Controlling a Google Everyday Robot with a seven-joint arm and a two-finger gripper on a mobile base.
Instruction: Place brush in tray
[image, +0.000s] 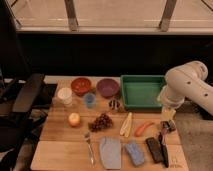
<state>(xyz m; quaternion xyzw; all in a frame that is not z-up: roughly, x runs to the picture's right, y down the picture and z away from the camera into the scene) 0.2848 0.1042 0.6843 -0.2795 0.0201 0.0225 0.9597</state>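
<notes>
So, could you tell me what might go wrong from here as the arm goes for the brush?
1. The slim black stick-like brush lies right beside the short black rectangular block. The gripper, jaws open well above the brush's far end, could catch the block too.
2. The orange carrot lies roughly between the brush and the large green plastic tray, so a low carry might knock it.

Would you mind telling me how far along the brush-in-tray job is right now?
Done: nothing yet; the tray looks empty. In hand: the gripper hovers well above the brush, jaws open, while the brush lies on the wood beside the black block. Left: grasp, lift, carry to the tray, release.
</notes>
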